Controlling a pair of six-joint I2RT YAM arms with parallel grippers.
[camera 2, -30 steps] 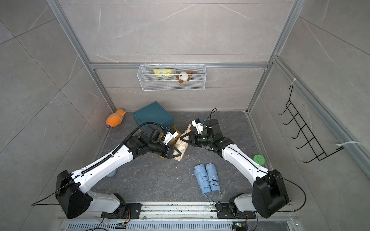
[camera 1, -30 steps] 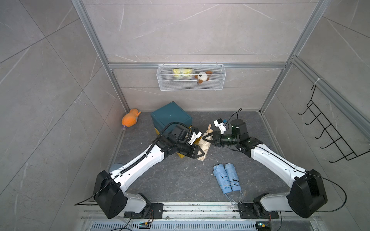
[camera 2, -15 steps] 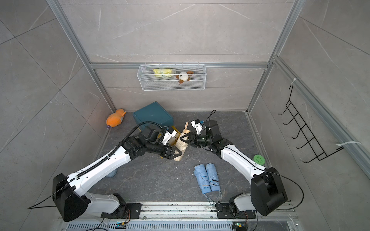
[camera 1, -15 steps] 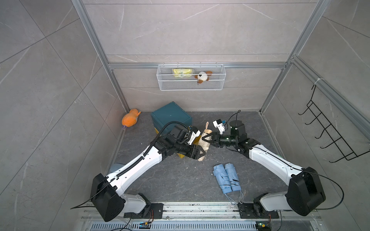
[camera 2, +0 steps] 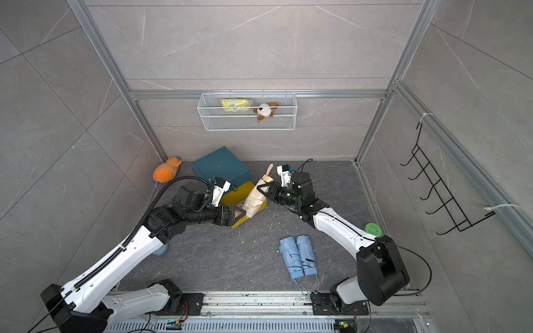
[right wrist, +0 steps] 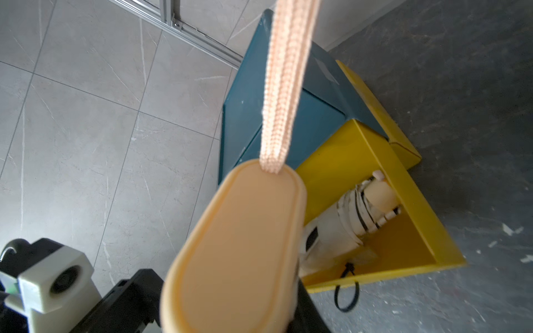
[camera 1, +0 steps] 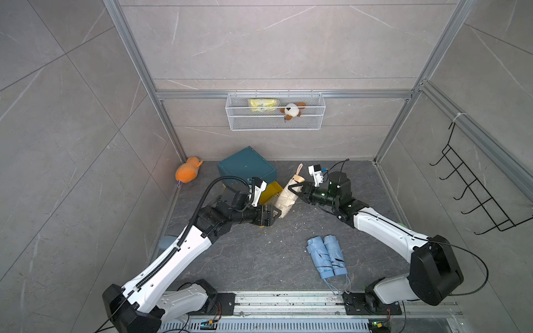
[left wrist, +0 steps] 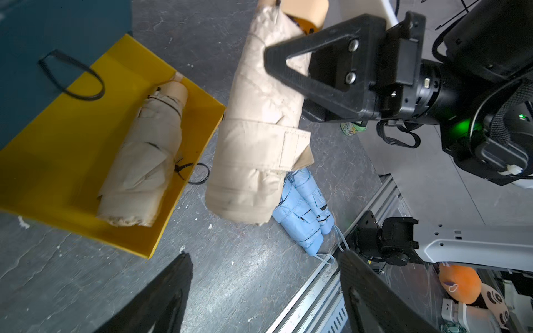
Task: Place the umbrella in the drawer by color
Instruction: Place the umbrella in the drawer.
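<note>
Jaws of the right gripper (camera 1: 295,188) are clamped across the upper part of a folded beige umbrella (camera 1: 287,197), just below its handle, and hold it off the floor. It hangs tilted, handle end up and far, closed canopy end down and nearer. Its wrist strap (right wrist: 284,86) sticks up from the handle.

Jaws of the left gripper (camera 1: 275,213) stand spread apart with nothing between them. Their tips sit just beside the umbrella's lower end on its near left side. In the left wrist view there is a clear gap between the fingertips (left wrist: 184,259) and the fabric.

The yellow drawer (left wrist: 72,121) is pulled out of the teal cabinet (camera 1: 245,168) and lies left of the hanging umbrella. A second beige umbrella (left wrist: 144,164) lies inside it. Whether the held umbrella's lower end is over the drawer's right rim or just outside it, I cannot tell.

Two blue umbrellas (camera 1: 326,256) lie side by side on the floor, near and to the right, well apart from both grippers.
</note>
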